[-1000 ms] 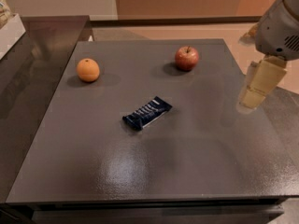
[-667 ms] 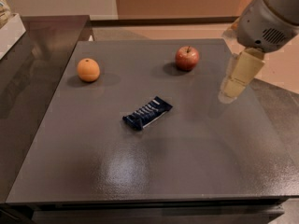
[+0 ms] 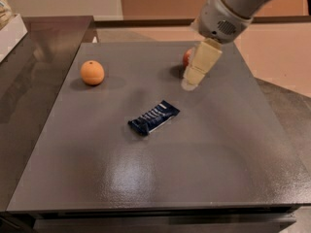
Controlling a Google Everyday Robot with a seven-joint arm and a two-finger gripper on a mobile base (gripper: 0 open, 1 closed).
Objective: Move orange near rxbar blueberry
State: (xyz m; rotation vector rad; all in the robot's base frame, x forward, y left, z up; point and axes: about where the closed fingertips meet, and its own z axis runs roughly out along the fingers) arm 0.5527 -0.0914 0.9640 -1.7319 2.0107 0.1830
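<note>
Orange (image 3: 92, 72) at left, end effector (image 3: 190, 83) well apart, beside apple (image 3: 186, 57)

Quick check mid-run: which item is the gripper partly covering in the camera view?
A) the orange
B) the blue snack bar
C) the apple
C: the gripper hangs in front of the apple, hiding most of it, while the orange and the snack bar sit in full view.
</note>
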